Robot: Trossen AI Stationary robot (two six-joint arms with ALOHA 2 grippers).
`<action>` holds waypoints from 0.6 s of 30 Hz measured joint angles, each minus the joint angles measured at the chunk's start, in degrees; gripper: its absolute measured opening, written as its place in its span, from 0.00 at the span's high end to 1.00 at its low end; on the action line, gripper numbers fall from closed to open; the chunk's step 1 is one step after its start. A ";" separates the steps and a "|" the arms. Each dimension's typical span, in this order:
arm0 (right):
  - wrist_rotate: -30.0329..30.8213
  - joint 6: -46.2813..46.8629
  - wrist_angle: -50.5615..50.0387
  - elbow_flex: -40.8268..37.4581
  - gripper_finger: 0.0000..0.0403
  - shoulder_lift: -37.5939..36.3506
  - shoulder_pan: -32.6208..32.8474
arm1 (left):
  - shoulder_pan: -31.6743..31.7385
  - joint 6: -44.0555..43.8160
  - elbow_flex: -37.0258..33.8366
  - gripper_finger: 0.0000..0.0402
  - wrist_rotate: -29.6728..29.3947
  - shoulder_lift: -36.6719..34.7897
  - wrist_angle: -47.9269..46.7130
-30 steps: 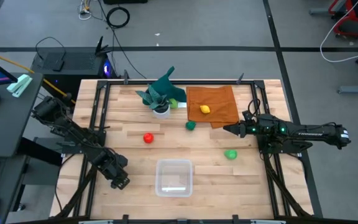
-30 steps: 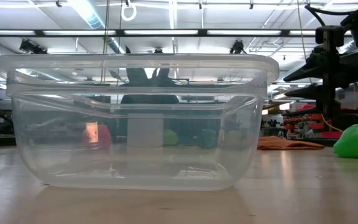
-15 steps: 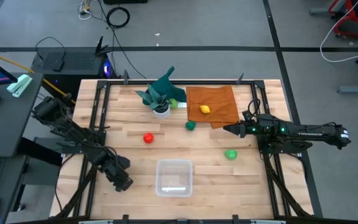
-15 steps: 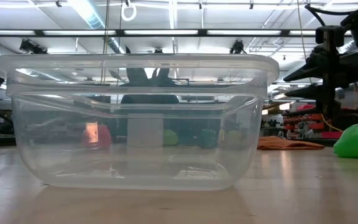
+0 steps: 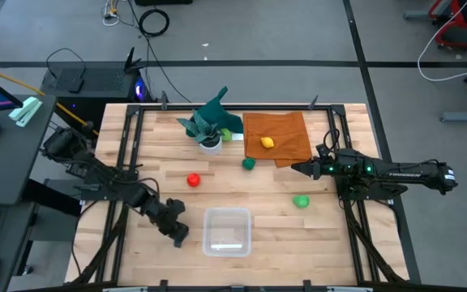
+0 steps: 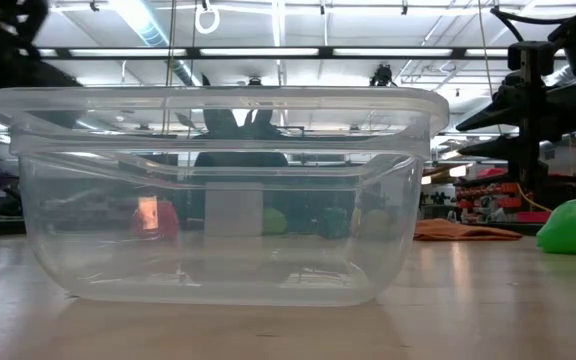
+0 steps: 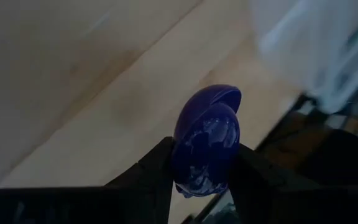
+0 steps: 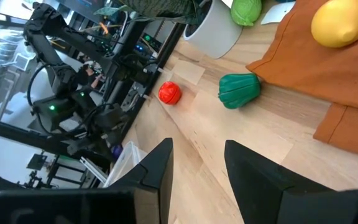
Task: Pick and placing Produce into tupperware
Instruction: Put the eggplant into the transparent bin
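You look straight down on the whole table [image 5: 177, 195] from high; the low camera sits right against the tupperware [image 6: 218, 195], which both views share.

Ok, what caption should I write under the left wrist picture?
Left gripper holding a purple toy eggplant above the wooden table, near the clear tupperware.

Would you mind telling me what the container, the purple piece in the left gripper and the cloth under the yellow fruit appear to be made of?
The tupperware looks like clear, glossy plastic: the room shows through its walls. The purple eggplant held in the left gripper seems to be hard, shiny plastic, given its sharp reflections. The orange-brown cloth looks like matte woven fabric, though its weave cannot be made out.
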 joint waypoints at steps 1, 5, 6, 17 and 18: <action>-0.05 0.00 -0.02 0.00 0.72 0.00 0.00 | 0.81 0.56 0.01 0.66 0.08 0.00 0.55; -0.34 0.00 -0.02 0.00 0.72 0.00 0.00 | 3.74 3.27 0.01 0.68 1.48 -0.02 2.87; -0.39 0.00 -0.02 0.00 0.72 0.02 0.00 | 4.42 3.63 0.01 0.68 2.44 -0.04 3.11; -1.49 -0.34 -0.07 0.00 0.72 0.00 0.00 | 9.16 4.90 0.01 0.69 9.40 -0.07 15.41; -1.51 -0.44 -0.07 0.00 0.72 0.00 0.00 | 9.63 4.89 0.01 0.69 9.38 -0.09 16.72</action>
